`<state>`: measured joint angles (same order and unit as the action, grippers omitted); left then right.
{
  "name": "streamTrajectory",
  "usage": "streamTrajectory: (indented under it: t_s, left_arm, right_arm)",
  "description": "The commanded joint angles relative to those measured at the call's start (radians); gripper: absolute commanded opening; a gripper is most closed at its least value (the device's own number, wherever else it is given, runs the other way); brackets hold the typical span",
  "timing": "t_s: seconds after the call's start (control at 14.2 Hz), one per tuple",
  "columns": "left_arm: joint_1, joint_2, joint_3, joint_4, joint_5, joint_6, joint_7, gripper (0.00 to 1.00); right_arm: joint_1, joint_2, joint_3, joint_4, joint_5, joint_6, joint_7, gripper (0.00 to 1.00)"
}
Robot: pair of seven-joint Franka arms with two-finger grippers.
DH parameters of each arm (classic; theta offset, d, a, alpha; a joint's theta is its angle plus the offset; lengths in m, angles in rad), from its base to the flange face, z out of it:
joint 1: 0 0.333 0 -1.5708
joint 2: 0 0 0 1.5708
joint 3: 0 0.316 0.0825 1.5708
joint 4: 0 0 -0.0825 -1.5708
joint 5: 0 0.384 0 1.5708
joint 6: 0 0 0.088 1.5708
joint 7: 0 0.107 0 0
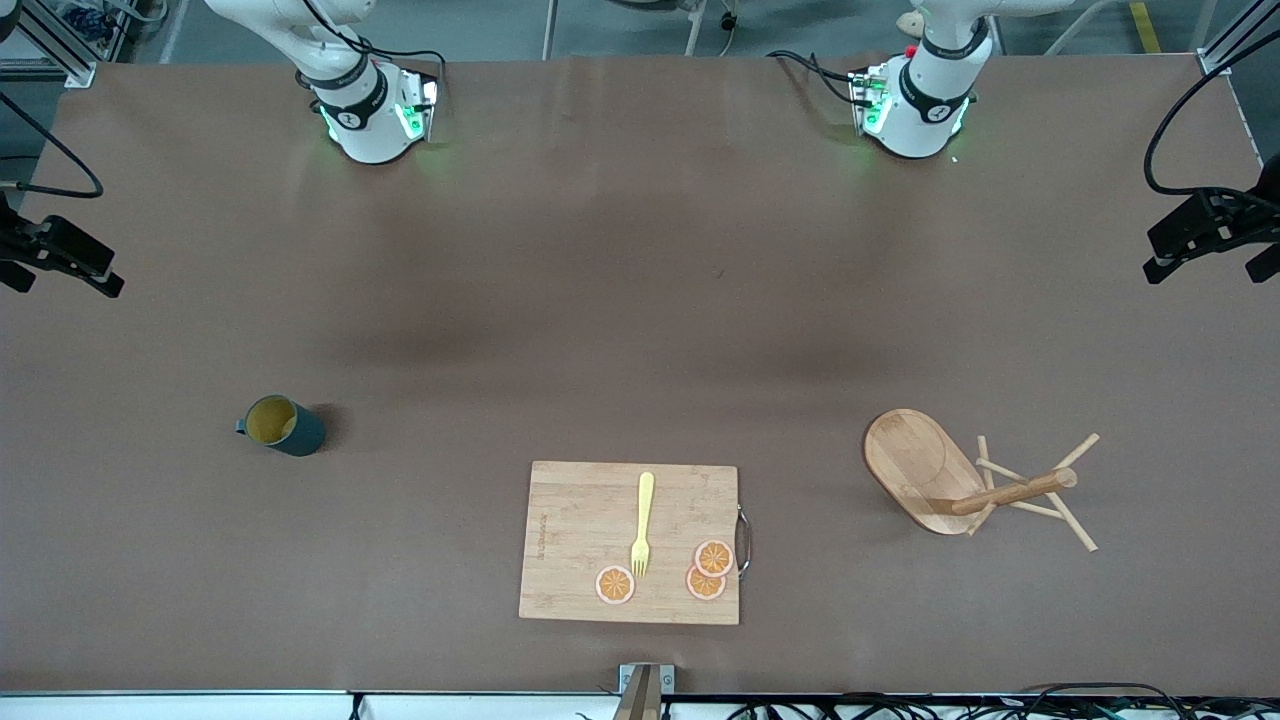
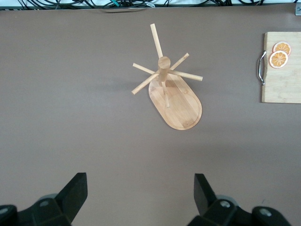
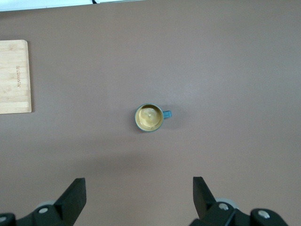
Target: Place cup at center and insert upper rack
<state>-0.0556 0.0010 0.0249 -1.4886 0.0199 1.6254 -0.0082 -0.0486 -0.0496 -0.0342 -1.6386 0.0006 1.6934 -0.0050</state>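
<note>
Now both claws hang spread and empty: right claw (image 3: 136, 200) over the cup (image 1: 283, 425), left claw (image 2: 138, 197) over the rack (image 1: 965, 480), each beside the board (image 1: 600, 500). Descend straight, pinching the cup's rim clear of its handle.

- A robotics lab or test cell, probably: two white arm bases (image 1: 365, 110) bolted along a brown-covered table (image 1: 640, 300).
- Aluminium frame posts (image 1: 60, 45) and black grippers (image 1: 1205, 230) flank it.
- Cables (image 2: 117, 4) trail along the edge.
</note>
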Motion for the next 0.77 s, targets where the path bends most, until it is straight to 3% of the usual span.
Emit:
streamTrajectory:
  t_s: [0.0, 0.7]
  left_arm:
    - [-0.010, 0.008, 0.003, 0.022, -0.014, -0.024, -0.018, 1.00]
    - [-0.009, 0.007, 0.001, 0.024, -0.014, -0.024, -0.016, 1.00]
  right_arm:
    - [-0.008, 0.002, 0.007, 0.008, -0.017, 0.000, -0.007, 1.00]
    - [-0.007, 0.002, 0.007, 0.008, -0.017, 0.012, -0.007, 1.00]
